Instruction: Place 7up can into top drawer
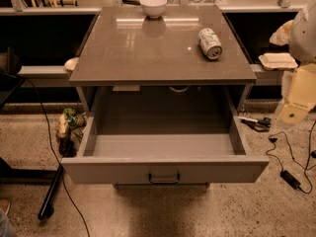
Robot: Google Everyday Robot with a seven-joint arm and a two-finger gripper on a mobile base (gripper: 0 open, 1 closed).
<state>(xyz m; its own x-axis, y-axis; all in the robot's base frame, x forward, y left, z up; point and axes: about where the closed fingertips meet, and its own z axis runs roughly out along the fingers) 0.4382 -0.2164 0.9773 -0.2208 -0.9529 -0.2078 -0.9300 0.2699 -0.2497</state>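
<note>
1. The can lies on its side on the cabinet top, towards the right edge, one silver end facing me. On its side it could roll when touched, so I'd go for a grip across the body.
2. The drawer is pulled right out below, handle towards me, and nothing is in it that I can see. So the opening step looks done, and all that's left is pick and drop. The can isn't in it yet.
3. The drawer sticks out well past the top's front edge, which I reckon is the point: a straight drop in from above without hitting the overhang.
4. The bowl sits at the back middle of the top, well apart from the can, so it shouldn't get in the way.
5. The gripper is in shot at the right edge, wide open and not holding anything. It's certainly not on the can.
6. Cables trail on the floor to the right, worth minding with the base.
</note>
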